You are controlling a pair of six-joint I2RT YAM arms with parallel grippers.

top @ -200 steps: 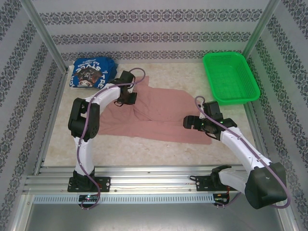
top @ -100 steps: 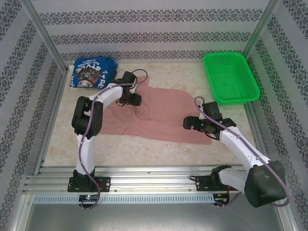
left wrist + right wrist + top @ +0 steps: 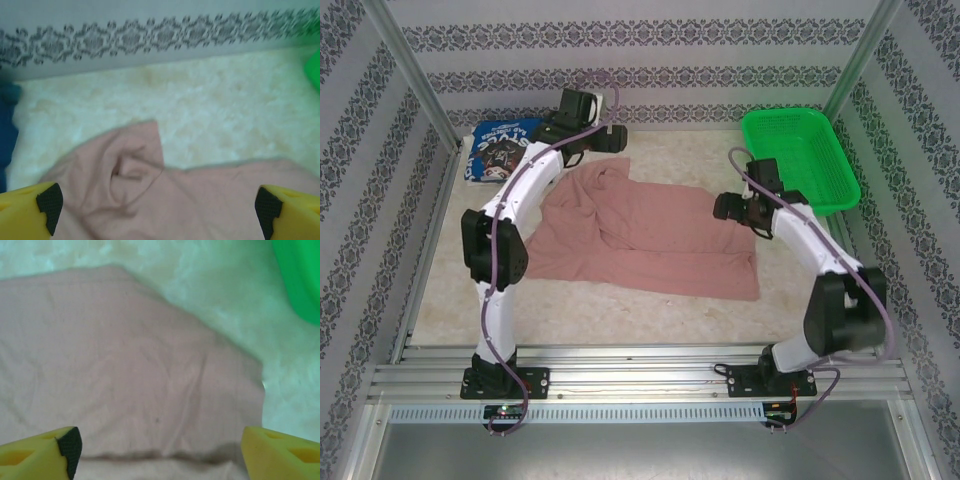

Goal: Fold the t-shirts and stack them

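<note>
Pink t-shirt (image 3: 640, 235) spread, rumpled, mid-table; blue t-shirt (image 3: 500, 152) at far-left corner. Left gripper (image 3: 160, 205) and right gripper (image 3: 160, 450) gape wide, empty. Cloth judged light, limp: pinch hem corners.

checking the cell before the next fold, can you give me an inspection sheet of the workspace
surface: pale mottled table, bare around the cloth
job's things: pink t-shirt spread mid-table, far-left corner rumpled; blue t-shirt bunched at the far left corner
clutter: green basket at far right, empty
grippers: left gripper open above the pink t-shirt's rumpled corner; right gripper open above its right side; nothing held
cables: purple cables run along both arms, none on the cloth
surroundings: patterned walls, metal frame posts
</note>
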